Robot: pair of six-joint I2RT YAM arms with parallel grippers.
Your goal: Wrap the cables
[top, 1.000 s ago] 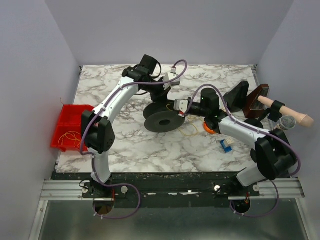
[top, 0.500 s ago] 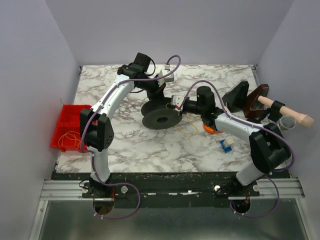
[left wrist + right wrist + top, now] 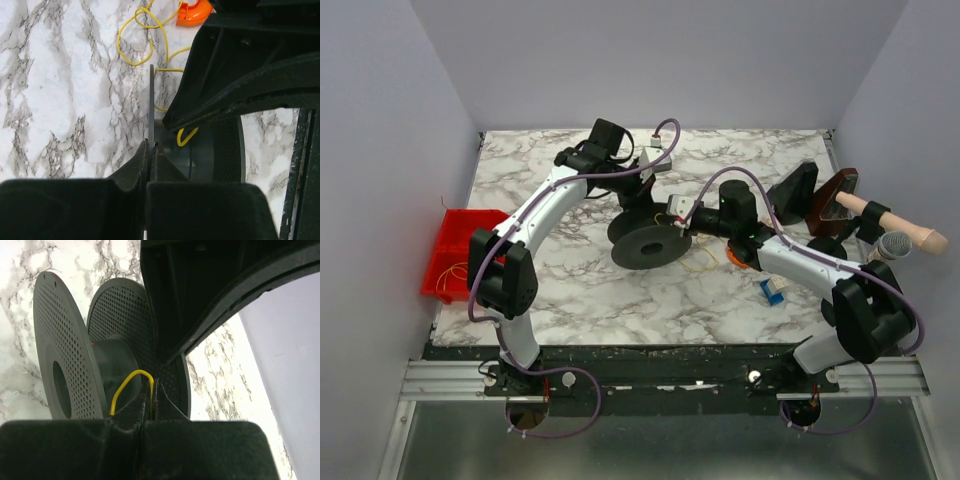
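A black spool (image 3: 645,240) with perforated flanges is held in the air above mid-table. My left gripper (image 3: 642,192) is shut on the thin edge of one flange (image 3: 150,100), its fingertips meeting there in the left wrist view (image 3: 151,146). The thin yellow cable (image 3: 145,40) lies in loose loops on the marble beyond the spool, and a short loop of it sits at the hub (image 3: 186,136). My right gripper (image 3: 153,381) is shut on the yellow cable (image 3: 131,380) right against the spool's hub (image 3: 112,367), between the two flanges. It shows in the top view (image 3: 678,212).
A red bin (image 3: 455,255) holding more yellow wire sits at the table's left edge. An orange piece (image 3: 738,255) and a small blue-white object (image 3: 773,290) lie to the right of the spool. Black and brown stands (image 3: 798,192) and a wooden-handled tool (image 3: 895,225) crowd the right edge.
The spool and both grippers shifted left and then back right by a small amount. Both grippers stay shut on what they hold.
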